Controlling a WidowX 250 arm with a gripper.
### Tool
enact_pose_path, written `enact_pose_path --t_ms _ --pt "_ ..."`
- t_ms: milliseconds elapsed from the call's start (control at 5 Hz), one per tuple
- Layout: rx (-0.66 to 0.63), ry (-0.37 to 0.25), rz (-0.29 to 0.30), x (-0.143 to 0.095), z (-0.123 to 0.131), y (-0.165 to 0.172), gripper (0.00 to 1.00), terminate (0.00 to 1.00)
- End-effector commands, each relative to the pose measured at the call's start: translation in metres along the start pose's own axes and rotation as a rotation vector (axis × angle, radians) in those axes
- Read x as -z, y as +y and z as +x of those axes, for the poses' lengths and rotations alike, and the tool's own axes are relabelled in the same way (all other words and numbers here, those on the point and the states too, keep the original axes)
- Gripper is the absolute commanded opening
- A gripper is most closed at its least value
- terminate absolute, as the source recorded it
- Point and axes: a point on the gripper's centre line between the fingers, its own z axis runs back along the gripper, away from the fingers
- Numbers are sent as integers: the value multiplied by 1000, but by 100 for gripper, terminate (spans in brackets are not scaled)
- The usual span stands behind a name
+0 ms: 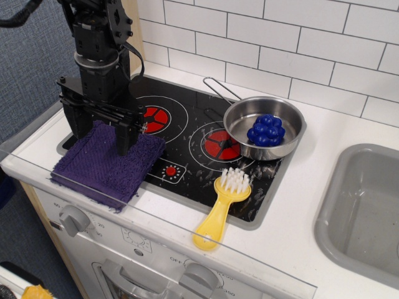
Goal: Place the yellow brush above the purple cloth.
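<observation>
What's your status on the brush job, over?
Gripper open, empty, down over purple cloth. Yellow brush untouched at stove's front edge, bristles up. Path between them clear.

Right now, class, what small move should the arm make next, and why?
Probably lift off the purple cloth and swing right toward the yellow brush. The gripper stands over the cloth holding nothing, while the brush lies untouched at the stove's front edge.

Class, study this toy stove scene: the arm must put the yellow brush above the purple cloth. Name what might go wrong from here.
1. The gripper sits over the purple cloth, far from the yellow brush; lifting away might drag the cloth.
2. The brush handle overhangs the hob edge near the counter front, so a nudge may knock it off.
3. The pan sits close to the bristles and could get bumped.
</observation>
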Motion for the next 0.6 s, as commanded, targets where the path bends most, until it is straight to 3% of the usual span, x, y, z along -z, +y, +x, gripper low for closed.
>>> enact_pose_path --t_ms 0,400 --pt "0 0 0 0 0 0 100 0" --pt "254 -141 -85 -29 7 -82 100 0"
